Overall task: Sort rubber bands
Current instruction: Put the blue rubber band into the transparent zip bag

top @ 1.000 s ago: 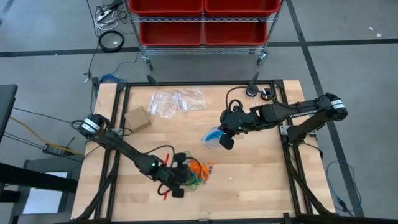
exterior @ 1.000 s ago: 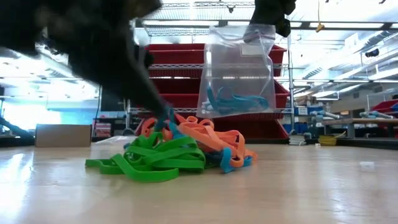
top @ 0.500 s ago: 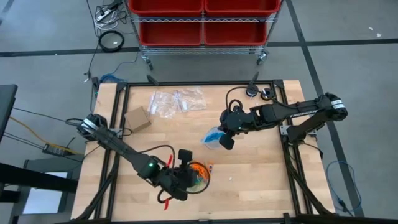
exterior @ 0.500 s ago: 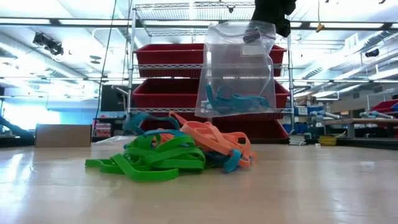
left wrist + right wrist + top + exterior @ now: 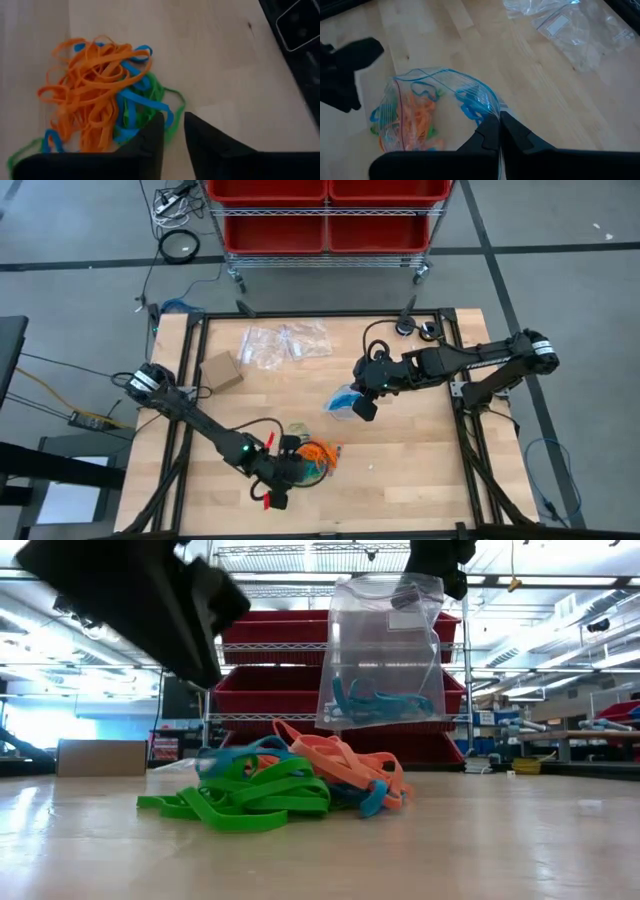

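High view: my left arm is still over the bands [image 5: 315, 459] on the surface [image 5: 400, 440], and my left pincer [image 5: 173, 131] now hangs above the heap, narrow and empty. No band came away, so that pick is to redo. My right pincer [image 5: 498, 131] stays clamped on the bag [image 5: 432, 107], blue bands inside.

A clear plastic bag [image 5: 440, 107] is being pinched at its edge by the right gripper [image 5: 498, 131], its fingers closed together. Blue rubber bands [image 5: 472, 107] are being held inside it. Empty bags [image 5: 570, 27] are lying on the wooden table [image 5: 520, 75].
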{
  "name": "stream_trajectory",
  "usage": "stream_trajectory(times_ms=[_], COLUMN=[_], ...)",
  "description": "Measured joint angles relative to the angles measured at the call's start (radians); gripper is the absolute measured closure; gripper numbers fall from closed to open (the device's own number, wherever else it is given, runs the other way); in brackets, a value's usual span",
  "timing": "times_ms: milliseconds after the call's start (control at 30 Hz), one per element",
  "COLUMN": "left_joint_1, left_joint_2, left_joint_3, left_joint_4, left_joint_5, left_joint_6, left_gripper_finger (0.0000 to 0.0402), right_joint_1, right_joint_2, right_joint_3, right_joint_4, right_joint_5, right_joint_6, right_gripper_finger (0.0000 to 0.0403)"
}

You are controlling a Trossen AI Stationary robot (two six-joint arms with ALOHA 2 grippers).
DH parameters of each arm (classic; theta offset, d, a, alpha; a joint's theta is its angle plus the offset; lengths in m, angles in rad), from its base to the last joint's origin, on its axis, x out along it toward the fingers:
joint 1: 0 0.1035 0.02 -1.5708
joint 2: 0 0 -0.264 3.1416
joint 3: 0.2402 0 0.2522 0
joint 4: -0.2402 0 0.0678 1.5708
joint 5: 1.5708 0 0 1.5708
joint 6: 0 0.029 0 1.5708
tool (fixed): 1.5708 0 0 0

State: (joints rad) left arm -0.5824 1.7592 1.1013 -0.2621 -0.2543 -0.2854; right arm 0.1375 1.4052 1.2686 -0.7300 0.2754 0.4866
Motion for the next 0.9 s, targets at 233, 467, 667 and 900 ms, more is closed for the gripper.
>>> stream_trajectory(times_ms=[233, 467, 667, 900], left_joint_1=[-0.006, 0.015, 0.033, 0.035], left_joint_2=[0.001, 0.029, 0.106, 0.123], left_joint_3=[-0.173, -0.233, -0.232, -0.23], left_joint_4=[0.28, 0.372, 0.447, 0.464], left_joint_5=[-0.067, -0.064, 0.015, 0.019], left_joint_6=[0.022, 0.016, 0.015, 0.007], left_gripper_finger=[0.0265, 0.0261, 0.0261, 0.0261], right_joint_1=[0.0, -0.002, -0.002, -0.003], right_joint_2=[0.0, 0.0, 0.0, 0.0], right_joint_3=[0.0, 0.0, 0.0, 0.0], right_joint_4=[0.002, 0.004, 0.006, 0.008], right_joint_5=[-0.008, -0.009, -0.009, -0.009], right_joint_6=[0.0, 0.0, 0.0, -0.003], right_gripper_finger=[0.0403, 0.0403, 0.0403, 0.0403])
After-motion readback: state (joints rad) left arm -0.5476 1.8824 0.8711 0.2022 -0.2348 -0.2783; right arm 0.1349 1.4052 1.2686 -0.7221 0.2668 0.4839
